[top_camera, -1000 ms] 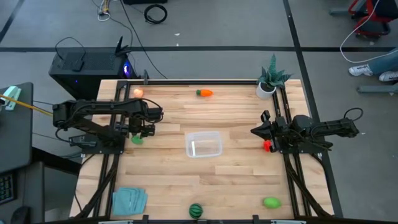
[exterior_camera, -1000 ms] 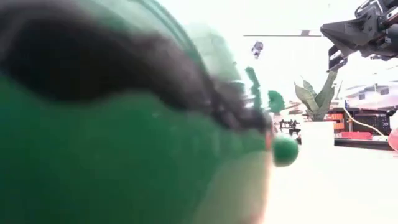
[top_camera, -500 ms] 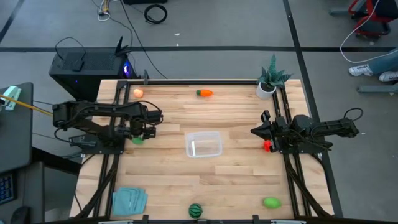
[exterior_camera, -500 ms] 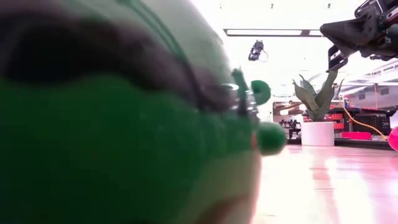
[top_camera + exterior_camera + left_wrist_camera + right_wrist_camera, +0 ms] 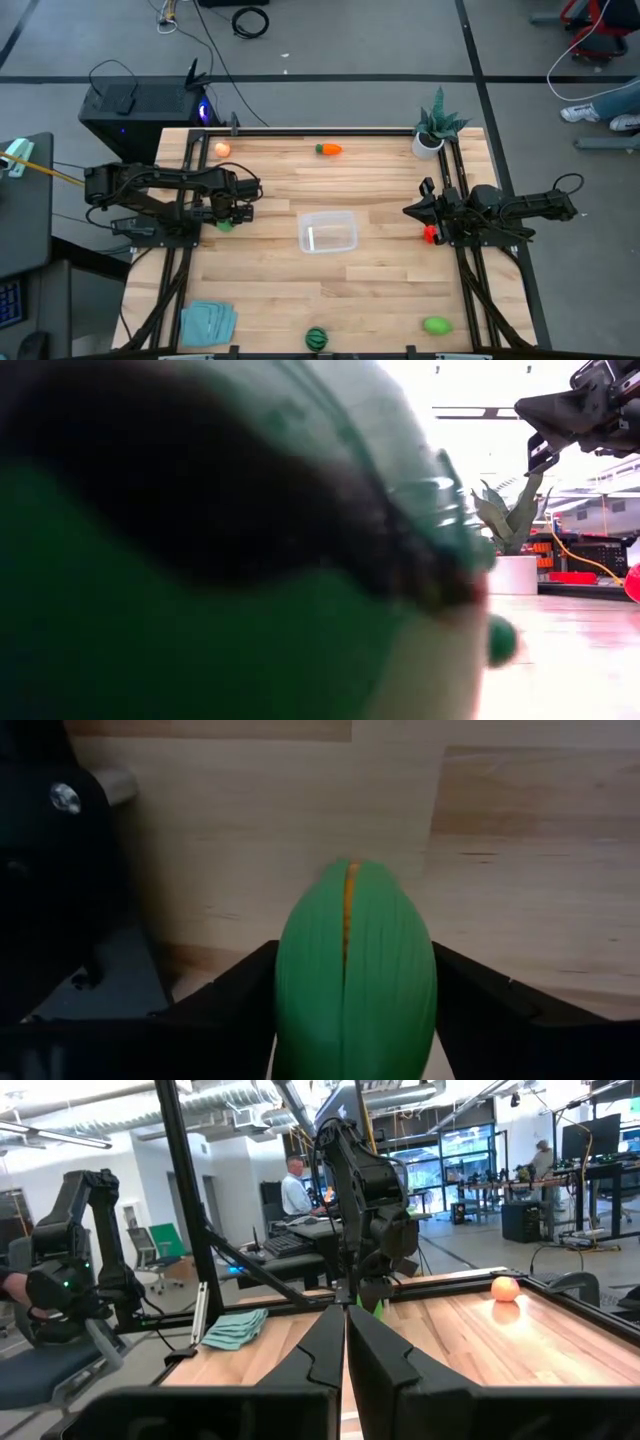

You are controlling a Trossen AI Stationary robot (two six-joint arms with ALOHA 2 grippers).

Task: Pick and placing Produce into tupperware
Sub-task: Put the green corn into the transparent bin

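A striped ball [image 5: 200, 560] is blocking most of the low view. My left gripper [image 5: 350, 1020] is clamping a green piece [image 5: 355, 970]; my right gripper [image 5: 345, 1345] is waiting with fingers pressed together.

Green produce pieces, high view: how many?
3: one in the left gripper at the table's left side, a light one front right, the striped ball front centre. None in the tupperware.

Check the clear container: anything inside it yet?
Nothing inside the container; the wood shows through it. The left pincer holds a green piece beside it, over the table's left edge.
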